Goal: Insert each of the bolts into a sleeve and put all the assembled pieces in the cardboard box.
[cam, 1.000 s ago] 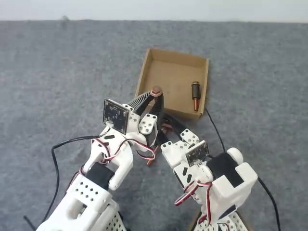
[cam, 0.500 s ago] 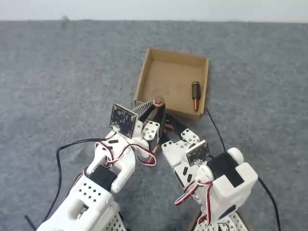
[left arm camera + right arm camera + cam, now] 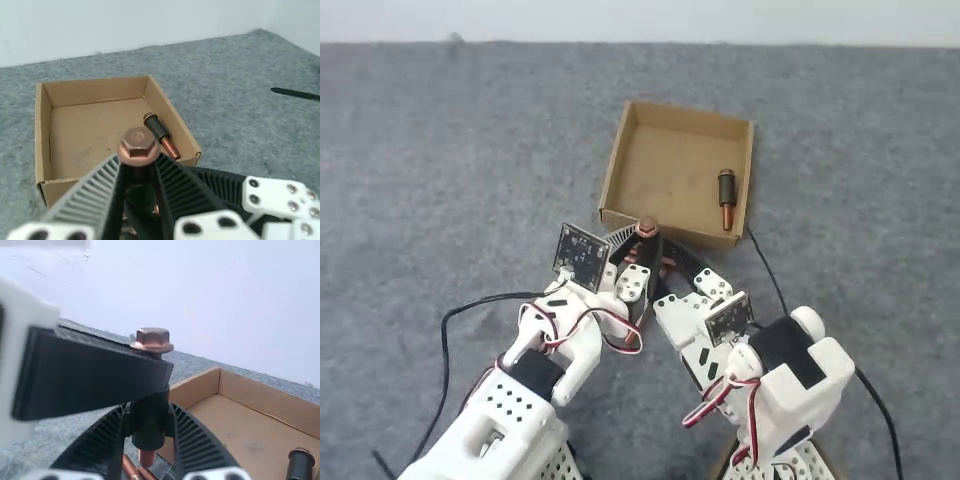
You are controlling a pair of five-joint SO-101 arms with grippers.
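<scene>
A copper bolt with a hex head [image 3: 646, 225] stands upright just in front of the cardboard box [image 3: 620, 165]. My left gripper [image 3: 642, 244] is shut on its shank below the head [image 3: 137, 145]. The bolt runs down through a black sleeve [image 3: 148, 426], and my right gripper [image 3: 147, 432] is shut on that sleeve, with the bolt's copper tip [image 3: 145, 458] poking out underneath. Both grippers meet at the box's near wall [image 3: 45, 187]. One assembled bolt and sleeve [image 3: 726, 198] lies inside the box by its right wall.
Loose copper bolts [image 3: 131, 471] lie on the grey carpet under the grippers. A black cable [image 3: 768, 270] trails from the box's near right corner to the right arm. Open carpet spreads to the left and right.
My left gripper has carried the bolt from over the box's near wall back toward the arms and lower, into the sleeve held by the right gripper. The right arm has stayed put.
</scene>
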